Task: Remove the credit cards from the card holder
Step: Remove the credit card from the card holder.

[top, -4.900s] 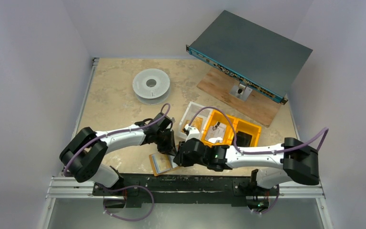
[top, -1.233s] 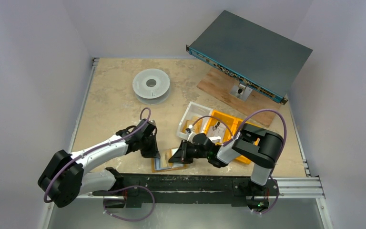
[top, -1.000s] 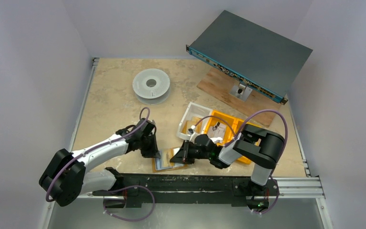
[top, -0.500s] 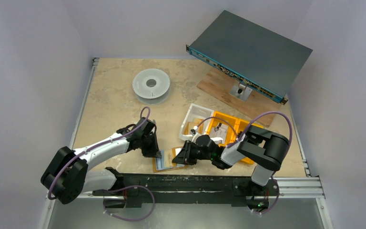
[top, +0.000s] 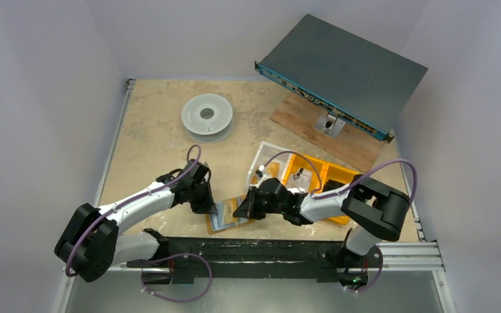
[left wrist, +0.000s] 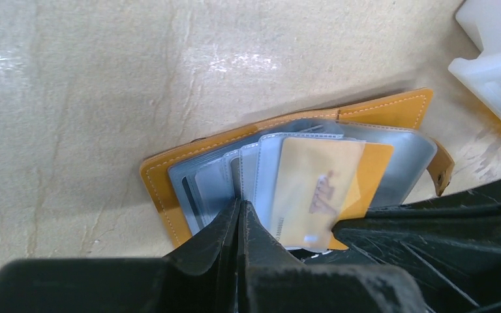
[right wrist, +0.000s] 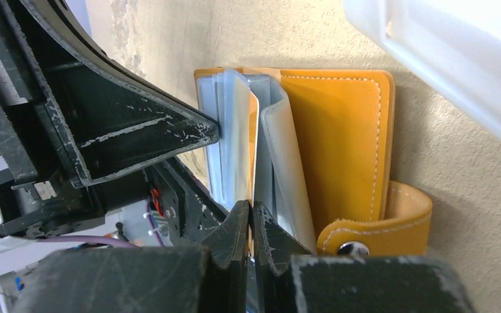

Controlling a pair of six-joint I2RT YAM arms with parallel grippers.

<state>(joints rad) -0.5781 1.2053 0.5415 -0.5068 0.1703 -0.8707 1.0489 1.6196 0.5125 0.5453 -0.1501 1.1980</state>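
— What has changed over the last second?
— The right arm's (top: 326, 203) elbow has swung out toward the right edge of the table (top: 156, 143), while the right gripper (right wrist: 250, 214) has stayed at the card holder (left wrist: 381, 107). The left arm (top: 140, 201) has hardly shifted.
— How do the grippers stand?
— The left gripper (left wrist: 240, 205) is clenched, fingers pressed together, its tip resting on the holder's clear plastic sleeves (left wrist: 202, 186). The right gripper is closed to a sliver at the sleeves' free edge. I cannot tell whether it pinches a sleeve, a card or nothing.
— Where is the holder?
— It lies open on the table close to the near edge, about midway along it, between the two grippers. Its strap tab (right wrist: 391, 225) with a small metal snap (right wrist: 347, 248) curls off one side. A gold-orange card (left wrist: 316, 189) shows among the fanned sleeves.
— Any writing?
— There is a dark mark on the card, too blurred to read. The rack unit's front strip is too small to make out.
— What lies around it?
— Just beyond the holder stands a white tray (top: 259, 156), beside the orange bins (top: 344, 171) toward the right edge. A grey spool (top: 196, 120) lies well apart, toward the far left. At the far right corner a grey rack unit (top: 346, 65) with a teal front strip sits at a slant over a wooden board (top: 352, 150).
— And the surface and room?
— The tabletop is beige and marbled, with a metal rail (top: 119, 127) along its left edge. Plain pale walls (top: 39, 98) close it in on three sides.
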